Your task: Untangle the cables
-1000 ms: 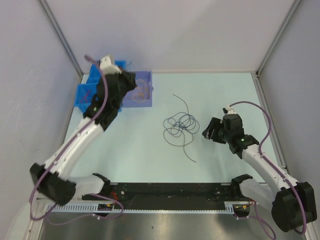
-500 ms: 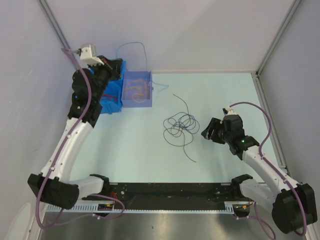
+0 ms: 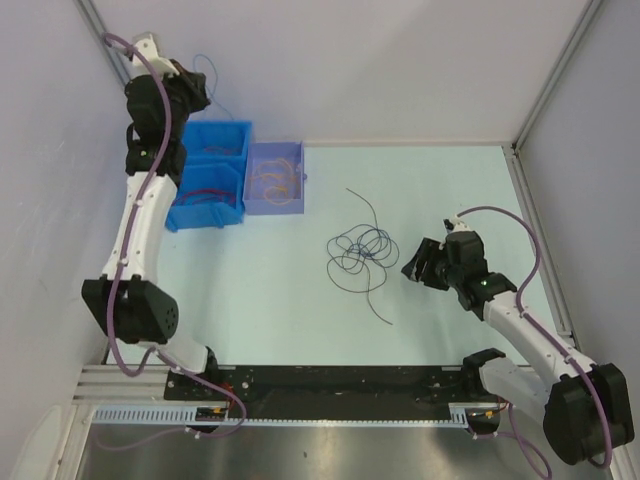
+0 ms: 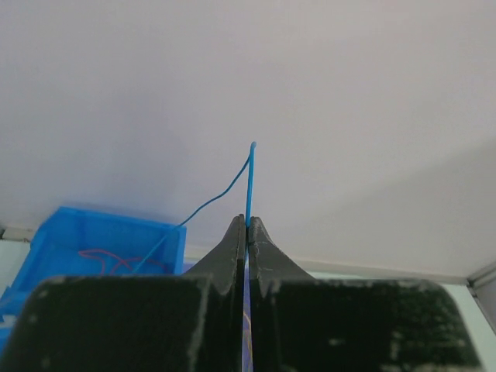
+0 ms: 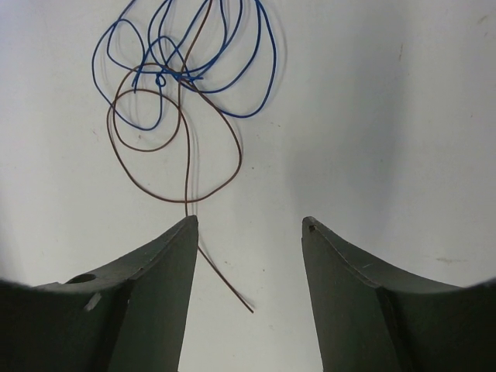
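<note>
Take the lilac bin [image 3: 273, 211] at the back of the table [image 3: 260, 290] as the marker. The left gripper [image 4: 246, 223] hangs high in the air, off to the left of that bin and farther back, close to the back wall [image 3: 380, 60]. Its wrist view shows the two fingers pressed flat together with a single blue wire [image 4: 249, 177] pinched between them. The wire sticks up past the fingertips, and a second stretch curves down and left toward the blue bins [image 3: 205, 218] (two of them, standing right against the lilac bin's left side). A red wire [image 3: 205, 192] lies in the nearer blue bin, and orange and yellow wires [image 3: 277, 178] are curled inside the lilac bin itself.

Right of the lilac bin and nearer the arms, well apart from it, the tangle [image 3: 358, 250] lies flat on the table. From the right wrist it reads as several blue loops [image 5: 260, 62] knotted around a brown wire [image 5: 186, 167], whose loose tail runs out toward the near side. The right gripper [image 3: 413, 262] sits just past the tangle on the side away from the bin, low over the table. Its fingers are spread wide and hold nothing, and in the wrist view the brown tail ends in the gap between them.
</note>
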Robot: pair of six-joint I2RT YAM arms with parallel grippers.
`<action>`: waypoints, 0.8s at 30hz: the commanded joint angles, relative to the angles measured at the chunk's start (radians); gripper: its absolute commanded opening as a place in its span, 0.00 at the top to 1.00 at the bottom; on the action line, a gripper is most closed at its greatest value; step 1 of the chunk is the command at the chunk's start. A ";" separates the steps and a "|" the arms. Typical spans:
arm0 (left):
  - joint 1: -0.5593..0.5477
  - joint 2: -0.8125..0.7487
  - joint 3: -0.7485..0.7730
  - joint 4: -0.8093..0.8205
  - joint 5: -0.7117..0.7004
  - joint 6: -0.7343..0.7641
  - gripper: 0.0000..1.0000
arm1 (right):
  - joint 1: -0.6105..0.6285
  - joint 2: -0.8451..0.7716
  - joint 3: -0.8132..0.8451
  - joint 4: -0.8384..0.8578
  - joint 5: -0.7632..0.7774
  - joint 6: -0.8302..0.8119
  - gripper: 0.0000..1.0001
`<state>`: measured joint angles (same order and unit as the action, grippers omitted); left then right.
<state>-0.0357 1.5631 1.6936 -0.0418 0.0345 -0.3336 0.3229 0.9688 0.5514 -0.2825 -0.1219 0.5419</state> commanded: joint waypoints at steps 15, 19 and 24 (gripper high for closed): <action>0.148 0.420 0.446 0.134 0.177 -0.054 1.00 | -0.007 0.068 -0.022 0.071 -0.039 -0.031 0.42; 0.158 0.465 0.381 0.215 0.206 -0.059 1.00 | -0.008 0.094 -0.022 0.085 -0.045 -0.028 0.42; 0.177 0.527 0.290 0.267 0.222 -0.058 1.00 | -0.013 0.108 -0.022 0.086 -0.048 -0.028 0.43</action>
<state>0.1181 2.0373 2.0228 0.1474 0.2207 -0.4080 0.3172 1.0744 0.5365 -0.2333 -0.1638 0.5228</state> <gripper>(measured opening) 0.008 0.578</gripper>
